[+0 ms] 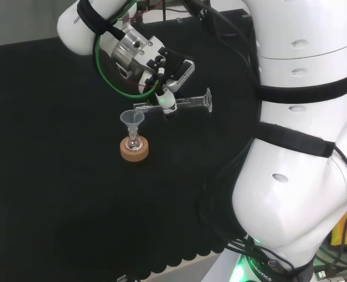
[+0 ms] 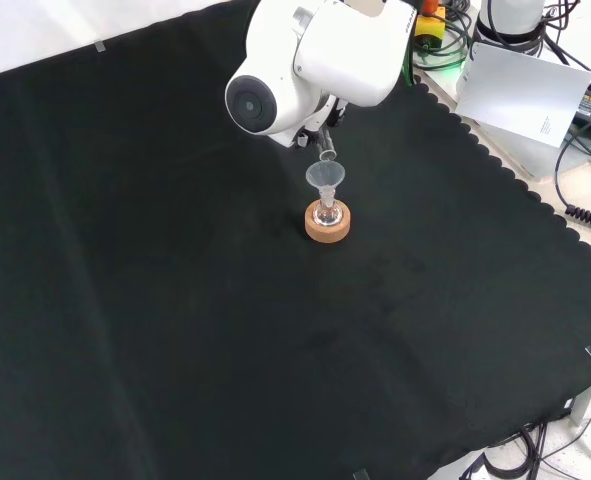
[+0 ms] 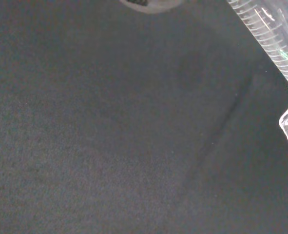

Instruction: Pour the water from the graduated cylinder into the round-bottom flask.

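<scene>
In the head view a clear graduated cylinder [image 1: 182, 103] lies almost level in the air. Its foot points right and its mouth sits just above a clear funnel [image 1: 132, 119]. The hand [image 1: 161, 73] is curled round the cylinder's middle from above. The funnel stands in the neck of a small round-bottom flask [image 1: 133, 142] on a cork ring [image 1: 134, 151]. In the front view the cylinder's mouth [image 2: 327, 155] pokes out under the arm's white link above the funnel [image 2: 325, 177] and the cork ring [image 2: 328, 226]. The wrist view shows the cylinder's marked wall [image 3: 270, 39]. Whether water is flowing cannot be told.
The arm's big white links [image 1: 302, 117] stand at the right of the head view. In the front view a white link with a round cap [image 2: 315, 50] covers the hand. The cloth's scalloped edge [image 2: 515, 190] runs past papers and cables at the right.
</scene>
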Robot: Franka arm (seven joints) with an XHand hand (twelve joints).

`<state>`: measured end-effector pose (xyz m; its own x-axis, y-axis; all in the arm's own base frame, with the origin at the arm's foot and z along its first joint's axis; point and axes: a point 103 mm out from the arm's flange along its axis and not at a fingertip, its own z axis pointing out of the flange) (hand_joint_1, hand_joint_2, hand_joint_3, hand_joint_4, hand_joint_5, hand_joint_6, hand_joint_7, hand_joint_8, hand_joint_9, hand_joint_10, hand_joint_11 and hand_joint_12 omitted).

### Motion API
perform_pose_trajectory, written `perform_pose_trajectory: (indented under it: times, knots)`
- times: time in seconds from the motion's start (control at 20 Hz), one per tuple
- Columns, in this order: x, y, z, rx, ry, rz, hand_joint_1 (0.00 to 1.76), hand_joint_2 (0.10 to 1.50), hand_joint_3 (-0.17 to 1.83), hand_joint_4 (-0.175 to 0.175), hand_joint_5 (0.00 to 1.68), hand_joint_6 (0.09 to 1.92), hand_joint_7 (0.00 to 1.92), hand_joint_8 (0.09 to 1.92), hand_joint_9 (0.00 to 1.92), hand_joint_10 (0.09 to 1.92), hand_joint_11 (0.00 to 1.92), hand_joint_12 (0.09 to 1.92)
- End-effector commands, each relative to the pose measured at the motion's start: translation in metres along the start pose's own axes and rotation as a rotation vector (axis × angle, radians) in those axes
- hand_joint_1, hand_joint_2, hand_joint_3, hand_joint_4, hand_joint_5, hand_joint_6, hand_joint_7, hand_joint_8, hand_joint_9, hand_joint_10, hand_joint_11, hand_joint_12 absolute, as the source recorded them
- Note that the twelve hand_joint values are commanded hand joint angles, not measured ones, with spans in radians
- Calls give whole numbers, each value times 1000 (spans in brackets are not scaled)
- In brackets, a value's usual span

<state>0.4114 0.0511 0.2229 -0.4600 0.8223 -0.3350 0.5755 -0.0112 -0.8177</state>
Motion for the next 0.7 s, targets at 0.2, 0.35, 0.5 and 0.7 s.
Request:
perform_pose_trajectory:
  times: [0.2, 0.35, 0.5, 0.7]
  knots:
    - [1, 0, 1, -6, 5, -5, 1255, 1129, 0, -175, 936, 1048, 974, 1045, 1468, 87, 1221, 797]
    - [1, 0, 1, -9, 4, -6, 1254, 1129, 0, -175, 936, 1049, 974, 1046, 1468, 87, 1221, 797]
    - [2, 0, 2, -17, 9, -7, 1254, 1129, 0, -175, 935, 1050, 973, 1047, 1468, 87, 1221, 797]
    - [7, 1, 1, -36, 20, -15, 1254, 1130, 0, -175, 934, 1052, 972, 1048, 1469, 87, 1230, 800]
